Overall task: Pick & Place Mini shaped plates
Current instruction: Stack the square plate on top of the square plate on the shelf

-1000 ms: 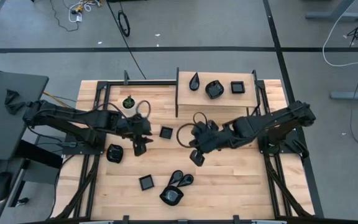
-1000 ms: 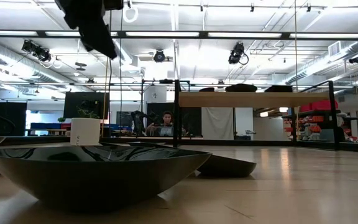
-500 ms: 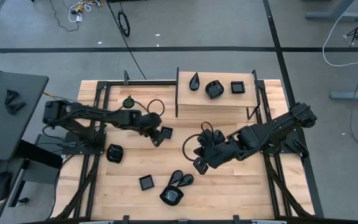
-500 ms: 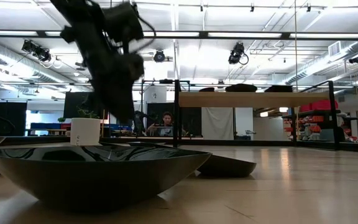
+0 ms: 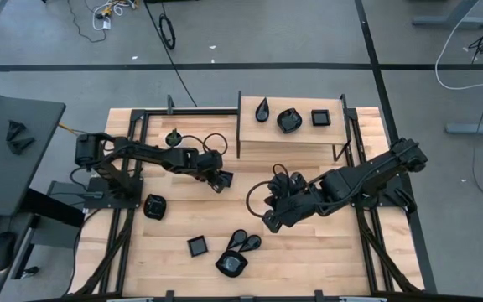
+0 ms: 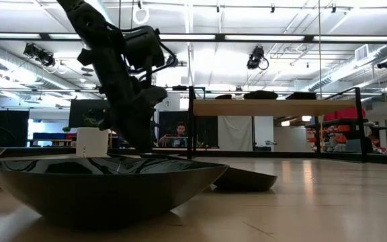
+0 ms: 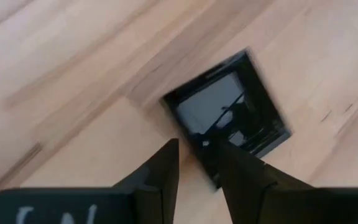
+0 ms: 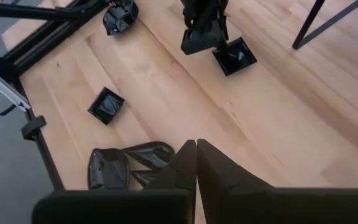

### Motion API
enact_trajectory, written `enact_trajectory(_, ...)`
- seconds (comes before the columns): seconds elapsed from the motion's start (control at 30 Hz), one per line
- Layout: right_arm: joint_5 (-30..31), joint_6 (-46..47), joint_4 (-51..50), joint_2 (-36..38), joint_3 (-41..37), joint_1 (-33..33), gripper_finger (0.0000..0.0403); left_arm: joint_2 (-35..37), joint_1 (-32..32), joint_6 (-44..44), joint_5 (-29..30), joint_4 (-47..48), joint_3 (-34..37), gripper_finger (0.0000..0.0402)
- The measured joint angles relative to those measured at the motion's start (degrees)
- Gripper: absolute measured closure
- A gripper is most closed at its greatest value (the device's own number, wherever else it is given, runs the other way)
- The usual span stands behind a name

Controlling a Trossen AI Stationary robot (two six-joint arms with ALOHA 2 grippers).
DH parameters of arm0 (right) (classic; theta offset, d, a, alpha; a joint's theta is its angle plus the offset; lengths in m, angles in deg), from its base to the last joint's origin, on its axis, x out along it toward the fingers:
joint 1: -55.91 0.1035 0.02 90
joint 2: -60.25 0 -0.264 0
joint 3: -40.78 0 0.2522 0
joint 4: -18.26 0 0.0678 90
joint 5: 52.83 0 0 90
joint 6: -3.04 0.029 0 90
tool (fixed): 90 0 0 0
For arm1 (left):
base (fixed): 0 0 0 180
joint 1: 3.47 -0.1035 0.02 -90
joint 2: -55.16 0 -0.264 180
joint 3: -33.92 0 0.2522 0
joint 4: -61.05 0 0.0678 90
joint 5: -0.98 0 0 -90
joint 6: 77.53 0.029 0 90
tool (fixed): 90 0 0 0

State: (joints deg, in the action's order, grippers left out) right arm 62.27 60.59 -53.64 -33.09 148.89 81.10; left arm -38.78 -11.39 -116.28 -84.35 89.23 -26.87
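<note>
A small black square plate lies flat on the wooden table, left of centre. My left gripper is down at this plate and open, with the plate's left rim between its fingers. My right gripper hangs shut and empty above the table's middle. Other black plates lie near the front: a rounded one, a square one, two teardrops and a rounded one. My left gripper straddles the square plate's left rim, one finger over the dish's inside and the other outside it. The fingers slant down from the table's left. Whether either finger touches the rim I cannot tell. The plate lies flat on the table.
A raised shelf at the far edge carries a teardrop, a rounded and a square plate. A white pot with a plant stands just beyond and left of my left gripper. Dark frame rails run along both table sides.
My left gripper has gone down and toward the table's right and far side, rolling as it went, and now stands at the square plate. My right gripper has drifted a little toward the near edge. The plates have stayed where they were.
</note>
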Motion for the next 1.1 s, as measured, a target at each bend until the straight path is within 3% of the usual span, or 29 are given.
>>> enact_trajectory(0.63, 2.1, -1.0, -1.1, 0.0, 0.0, 0.0, 0.0387, -1.4, 0.1, 0.8, -0.4, -2.4, 0.0, 0.0395)
enact_trajectory(0.93, 2.1, -1.0, -1.2, 0.0, 0.0, 0.0, 0.0387, 3.2, -0.3, 1.6, -3.7, 0.1, -0.3, 0.0397)
enact_trajectory(1.1, 3.1, -1.1, -1.2, 0.0, 0.0, 0.0, 0.0387, 3.6, -1.7, 1.6, -6.0, 3.7, -0.3, 0.0357)
